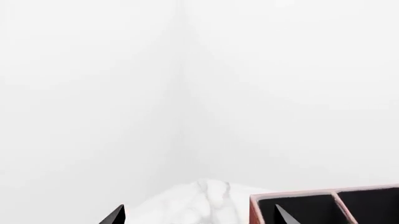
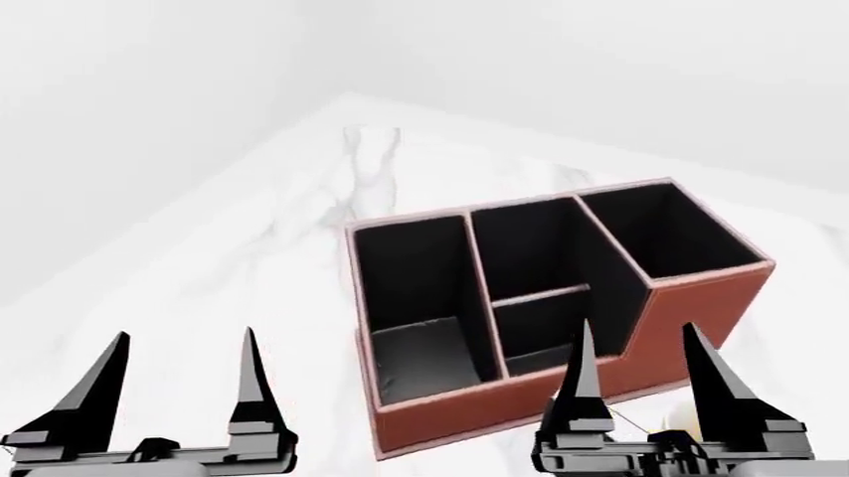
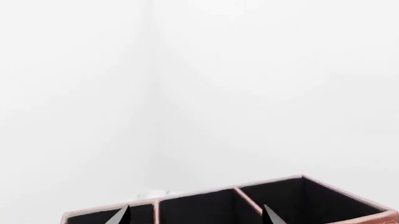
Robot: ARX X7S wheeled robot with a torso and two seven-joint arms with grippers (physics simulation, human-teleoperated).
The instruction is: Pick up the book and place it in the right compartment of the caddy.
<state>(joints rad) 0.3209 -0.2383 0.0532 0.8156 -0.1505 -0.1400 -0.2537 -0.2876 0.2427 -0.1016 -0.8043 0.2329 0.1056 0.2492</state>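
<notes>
Black and spread wide, your left gripper (image 2: 183, 373) holds nothing, hovering clear of the caddy (image 2: 558, 298) on its long-section side. Your right gripper (image 2: 639, 363) is equally parted and empty, just before the caddy's stepped front, below the right compartment (image 2: 663, 231). You can see only a sliver of the book.

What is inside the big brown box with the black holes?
Nothing shows inside the caddy. The right compartment shows only bare black walls; its floor is hidden by the tall front wall. The other sections look bare too. Only a sliver of the book is in view, in front of the caddy.
</notes>
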